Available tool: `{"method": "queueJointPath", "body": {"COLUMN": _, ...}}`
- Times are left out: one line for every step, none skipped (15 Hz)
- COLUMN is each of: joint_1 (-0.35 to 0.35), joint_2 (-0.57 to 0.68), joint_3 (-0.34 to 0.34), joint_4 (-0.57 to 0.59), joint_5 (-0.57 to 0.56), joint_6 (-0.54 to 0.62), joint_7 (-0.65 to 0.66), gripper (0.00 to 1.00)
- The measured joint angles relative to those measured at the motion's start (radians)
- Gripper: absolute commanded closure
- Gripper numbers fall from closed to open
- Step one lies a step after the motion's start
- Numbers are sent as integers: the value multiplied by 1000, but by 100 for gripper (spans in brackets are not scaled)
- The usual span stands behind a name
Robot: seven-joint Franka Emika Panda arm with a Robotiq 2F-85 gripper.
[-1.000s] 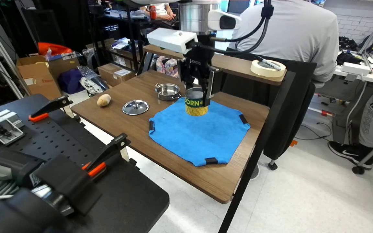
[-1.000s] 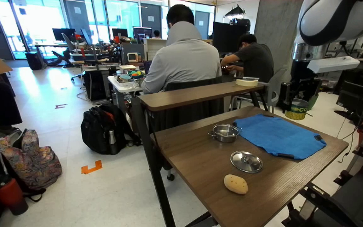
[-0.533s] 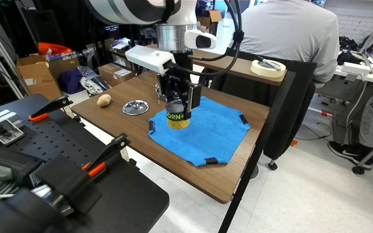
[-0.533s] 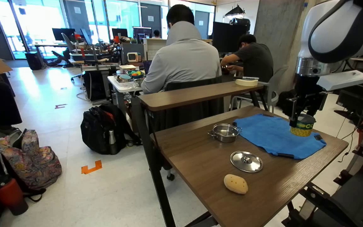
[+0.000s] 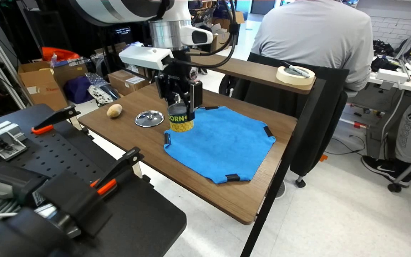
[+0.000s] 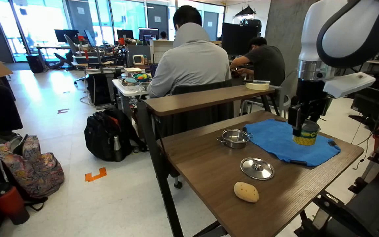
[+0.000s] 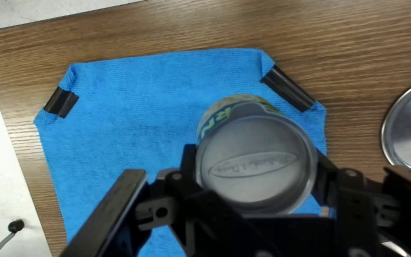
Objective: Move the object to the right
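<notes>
Both jaws were clamped on a short, cylindrical, green-and-yellow can [image 5: 179, 121], one pressed to either side of it in the wrist view. From both exterior views together, the can was judged to be held above a blue fabric cloth [image 5: 223, 146] with black strips at its corners, base and cloth apart; the cloth was spread over a brown wood-grain counter [image 5: 130, 135]. In the wrist view the can was seen near one of the strips.

The step in hand was taken to be the carry, with the setting-down not yet done; which way was meant by "right" could not be told. For the carry to be done well, a firm squeeze was called for, and a level path on which neither the two-handled silver metal pot [image 6: 235, 139] nor the round silver metal lid [image 6: 257, 168] would be knocked. Then the can was best lowered straight until its whole base was borne by cloth or counter; only afterward were the jaws to be parted, lest it be tipped.

The can was held roughly upright. Yellow lettering, read as "CORN" in an exterior view, was printed on a dark green band, with a yellow, kernel-like pattern below. On its round grey top [image 7: 255, 162] an oval was marked around lettering too faint to be read.
</notes>
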Motion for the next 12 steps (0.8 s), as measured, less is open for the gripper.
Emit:
{"method": "queueJointPath", "body": {"joint_1": 12, "joint_2": 0, "joint_3": 0, "joint_4": 0, "joint_5": -4, "joint_6": 0, "joint_7": 3, "gripper": 54}}
{"method": "queueJointPath", "body": {"joint_1": 25, "joint_2": 0, "joint_3": 0, "joint_4": 0, "joint_5": -9, "joint_6": 0, "joint_7": 6, "gripper": 54}}
{"method": "queueJointPath", "body": {"joint_1": 36, "joint_2": 0, "joint_3": 0, "joint_4": 0, "joint_5": -14, "joint_6": 0, "joint_7": 8, "gripper": 54}}
{"method": "queueJointPath", "body": {"joint_1": 48, "joint_2": 0, "joint_3": 1, "joint_4": 1, "joint_5": -16, "joint_6": 0, "joint_7": 9, "gripper": 54}}
{"method": "queueJointPath", "body": {"joint_1": 58, "joint_2": 0, "joint_3": 1, "joint_4": 3, "joint_5": -17, "joint_6": 0, "joint_7": 10, "gripper": 54}}
{"method": "queueJointPath", "body": {"joint_1": 67, "joint_2": 2, "joint_3": 3, "joint_4": 6, "joint_5": -17, "joint_6": 0, "joint_7": 11, "gripper": 54}}
{"method": "queueJointPath", "body": {"joint_1": 75, "joint_2": 4, "joint_3": 5, "joint_4": 10, "joint_5": -17, "joint_6": 0, "joint_7": 13, "gripper": 54}}
{"method": "queueJointPath", "body": {"joint_1": 81, "joint_2": 6, "joint_3": 7, "joint_4": 14, "joint_5": -17, "joint_6": 0, "joint_7": 13, "gripper": 54}}
{"method": "queueJointPath", "body": {"joint_1": 87, "joint_2": 9, "joint_3": 10, "joint_4": 20, "joint_5": -17, "joint_6": 0, "joint_7": 13, "gripper": 54}}
{"method": "queueJointPath", "body": {"joint_1": 90, "joint_2": 14, "joint_3": 14, "joint_4": 27, "joint_5": -17, "joint_6": 0, "joint_7": 13, "gripper": 54}}
{"method": "queueJointPath", "body": {"joint_1": 91, "joint_2": 21, "joint_3": 20, "joint_4": 36, "joint_5": -17, "joint_6": 0, "joint_7": 13, "gripper": 54}}
{"method": "queueJointPath", "body": {"joint_1": 92, "joint_2": 29, "joint_3": 25, "joint_4": 47, "joint_5": -17, "joint_6": 0, "joint_7": 13, "gripper": 54}}
